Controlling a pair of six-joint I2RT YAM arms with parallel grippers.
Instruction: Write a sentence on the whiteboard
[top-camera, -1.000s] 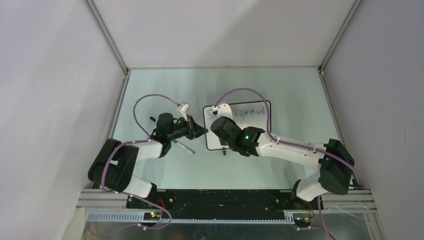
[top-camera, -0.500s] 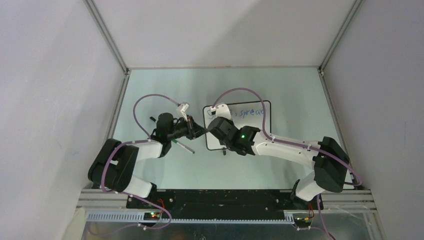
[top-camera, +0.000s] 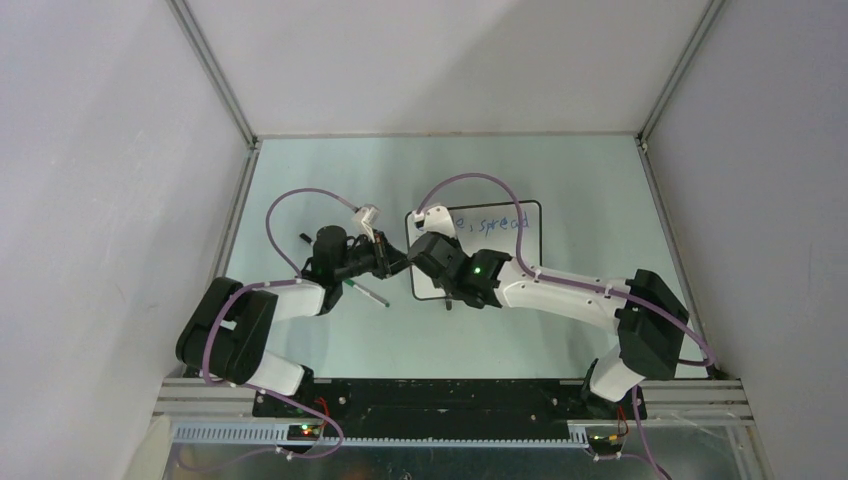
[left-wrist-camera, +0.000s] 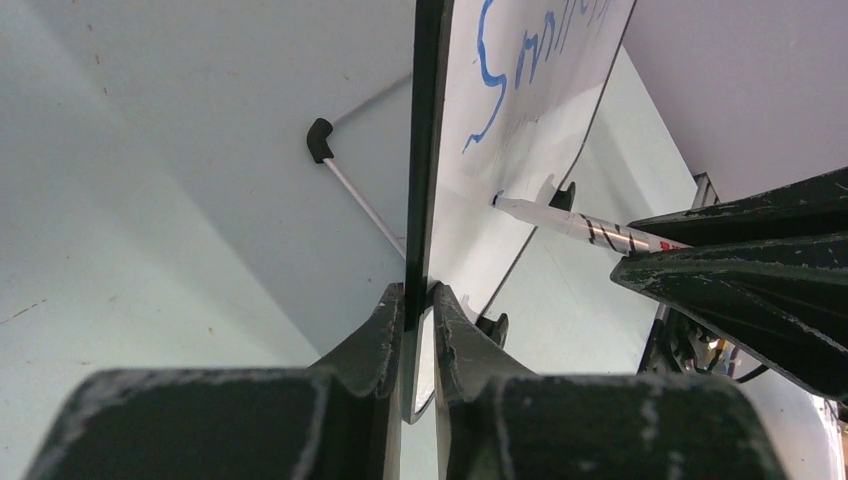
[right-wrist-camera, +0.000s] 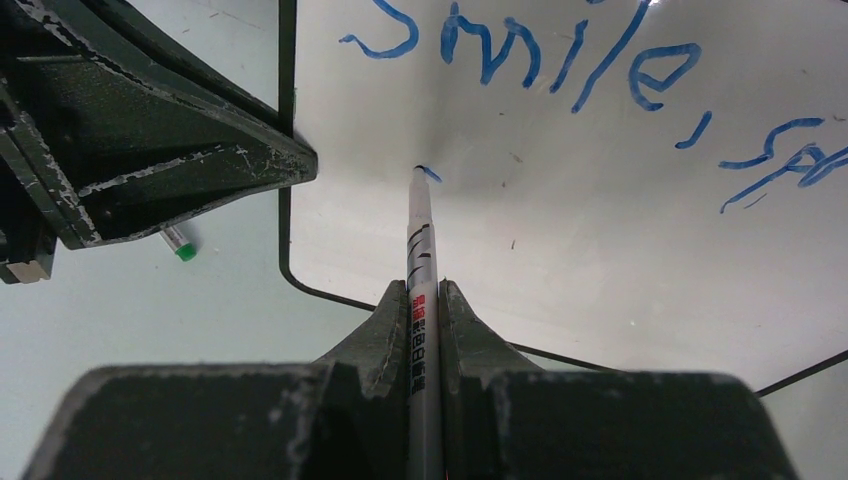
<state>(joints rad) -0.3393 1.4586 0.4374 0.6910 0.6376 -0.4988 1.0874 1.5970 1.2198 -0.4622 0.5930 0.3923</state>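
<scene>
The whiteboard (top-camera: 500, 255) lies mid-table, black-framed, also in the right wrist view (right-wrist-camera: 620, 230) and edge-on in the left wrist view (left-wrist-camera: 540, 110). The sentence (right-wrist-camera: 540, 50) reads "Smile, spr..." in blue; the top view shows "spread" (top-camera: 500, 224). My left gripper (left-wrist-camera: 418, 295) is shut on the board's left frame edge (left-wrist-camera: 424, 150). My right gripper (right-wrist-camera: 424, 292) is shut on a white marker (right-wrist-camera: 420, 260), whose tip touches the board below "Smile", where a short blue stroke (right-wrist-camera: 430, 173) shows. The marker also shows in the left wrist view (left-wrist-camera: 570, 222).
A thin white pen with a green end (top-camera: 366, 292) lies on the table left of the board, by the left arm (top-camera: 340, 262). A small black piece (top-camera: 302, 238) lies farther left. A thin rod with a black tip (left-wrist-camera: 345, 180) lies behind the board.
My right arm has moved slightly left, holding the marker at the lower-left area under "Smile". The left gripper keeps its hold on the board edge.
</scene>
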